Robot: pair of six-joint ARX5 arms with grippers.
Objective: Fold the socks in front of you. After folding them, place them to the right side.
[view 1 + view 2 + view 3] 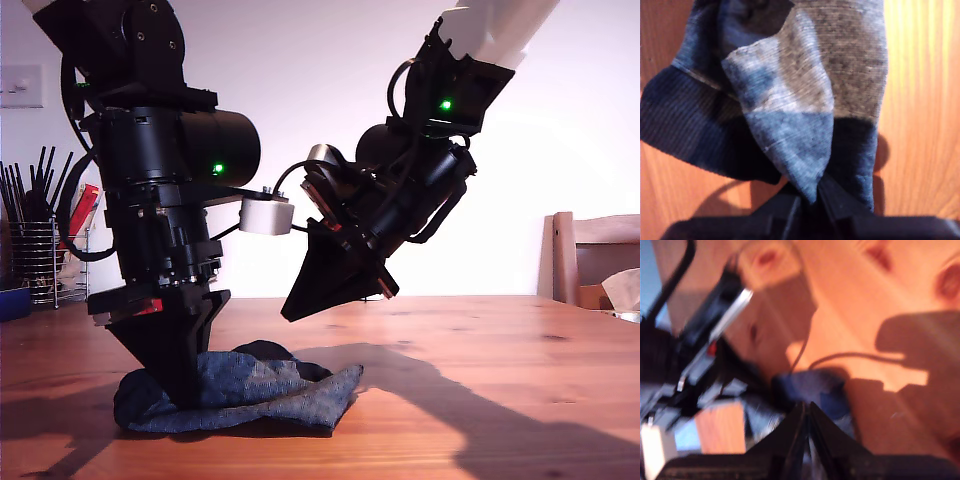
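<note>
Pinching a fold of the socks (pixel 805 125) w/ jaws closed, my first gripper (pixel 180 385) pins the bundle to the wooden desk (pixel 480 380) at the exterior view's left. My second gripper (pixel 300 312) hangs above, jaws together, empty. Knit looks soft, light, floppy; best gripped at layered edges; pale wall behind.

My first gripper (pixel 180 385) points straight down w/ jaws pinched on the socks (pixel 250 395). My second gripper (pixel 300 310) hangs tilted above table level, jaws closed, empty.
</note>
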